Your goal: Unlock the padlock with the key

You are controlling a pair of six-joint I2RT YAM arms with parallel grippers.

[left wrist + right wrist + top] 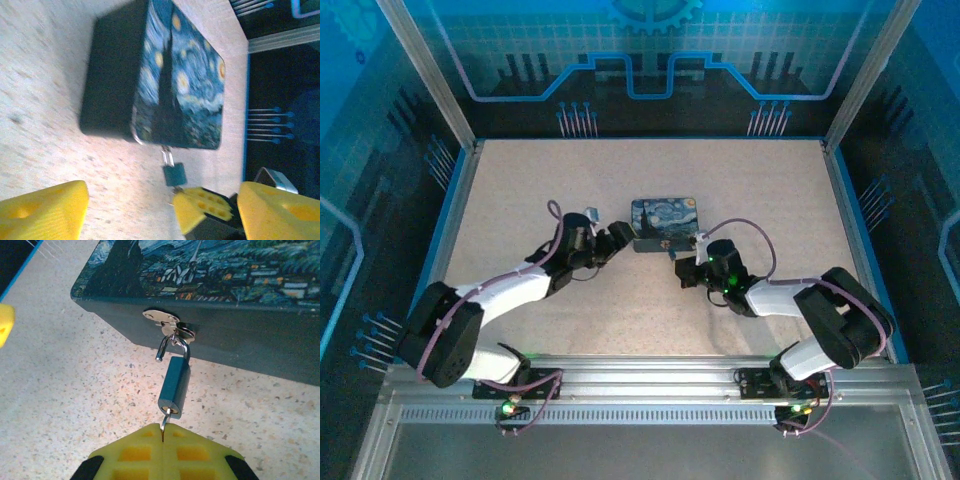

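My R gripper (163,432) pinches thin dark metal key (165,421) in tiny blue padlock (175,385), at starry painted tin's (240,340) 6 o'clock; silvery shackle (186,347) looks sprung; L gripper (617,238) wide.

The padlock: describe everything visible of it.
The padlock is small, with a blue metal-looking body and a silvery shackle hooked through the tin's hasp. One shackle leg looks sprung free of the body. Its body points away from the tin. The key is in its keyhole, held by the shut right gripper.
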